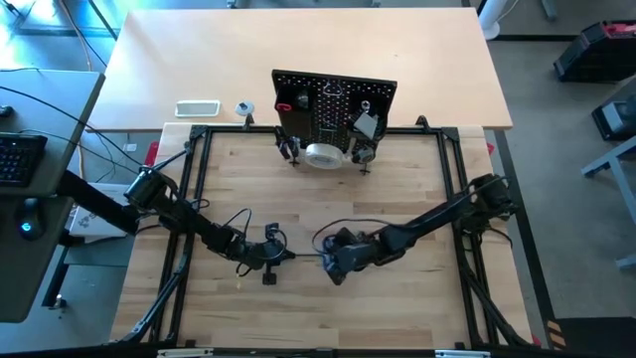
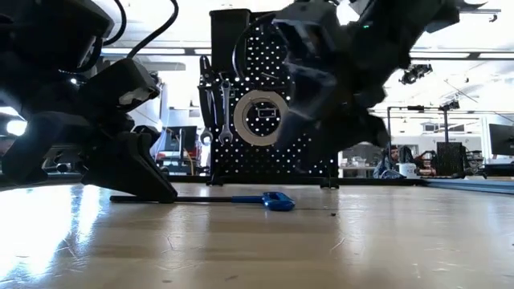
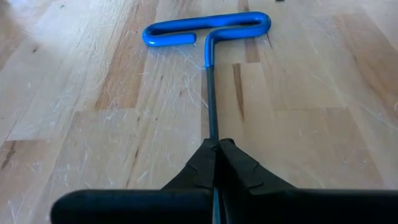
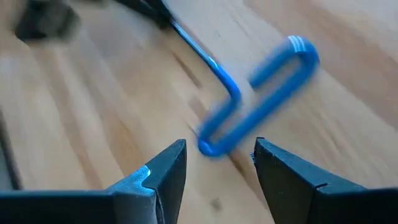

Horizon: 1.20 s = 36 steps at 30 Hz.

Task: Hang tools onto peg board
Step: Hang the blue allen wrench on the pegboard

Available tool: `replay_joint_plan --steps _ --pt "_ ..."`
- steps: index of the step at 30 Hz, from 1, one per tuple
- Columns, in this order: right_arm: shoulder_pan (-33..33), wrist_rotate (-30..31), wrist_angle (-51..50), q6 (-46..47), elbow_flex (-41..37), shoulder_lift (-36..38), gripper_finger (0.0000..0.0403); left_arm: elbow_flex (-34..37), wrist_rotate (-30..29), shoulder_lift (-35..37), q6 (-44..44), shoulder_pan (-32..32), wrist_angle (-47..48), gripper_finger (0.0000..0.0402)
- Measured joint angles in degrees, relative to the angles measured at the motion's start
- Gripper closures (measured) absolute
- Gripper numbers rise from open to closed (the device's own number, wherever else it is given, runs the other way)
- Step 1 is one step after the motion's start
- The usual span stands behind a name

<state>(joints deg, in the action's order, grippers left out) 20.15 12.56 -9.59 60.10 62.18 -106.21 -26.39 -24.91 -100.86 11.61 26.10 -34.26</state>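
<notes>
Hex key [image 3: 208, 74] lies flat mid-table, toward the front edge. Left claw [image 3: 217, 163] clamped partway along shaft; right claw [image 4: 216, 163] apart, hovering just short of the blue handle [image 4: 261, 93], not touching. Peg board [image 1: 334, 104] stands at the back edge, well apart. Risk: thin shaft pivots or slips in left claw when right closes; handle skids away

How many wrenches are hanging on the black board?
2 that I can see: the taller wrench and the shorter wrench hang left of the tape roll on the peg board; the arm may hide others.
</notes>
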Motion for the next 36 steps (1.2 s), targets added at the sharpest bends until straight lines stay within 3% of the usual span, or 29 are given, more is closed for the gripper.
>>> replay_joint_plan --steps 4,11,17,29,36 --pt "-0.03 -2.26 -5.35 2.84 -0.26 -0.33 0.0219 0.0 0.38 0.04 0.07 0.01 -0.04 0.0401" --pt "-1.04 -3.94 -4.19 4.39 -0.14 -0.67 0.0219 0.02 0.79 0.0 -0.41 0.01 -1.51 0.0401" --pt "-3.13 -7.67 0.97 4.54 -0.15 -5.69 0.0219 -3.22 3.74 -0.26 -3.34 -1.74 -0.86 0.04" --pt "-2.39 -2.61 3.98 4.28 -0.1 -6.78 0.022 -7.4 5.44 -2.92 -5.35 -3.6 1.77 0.04" --pt "-2.06 -1.91 3.69 2.91 -0.05 -6.74 0.022 -7.37 6.32 1.8 -5.93 -3.49 5.13 0.0386"
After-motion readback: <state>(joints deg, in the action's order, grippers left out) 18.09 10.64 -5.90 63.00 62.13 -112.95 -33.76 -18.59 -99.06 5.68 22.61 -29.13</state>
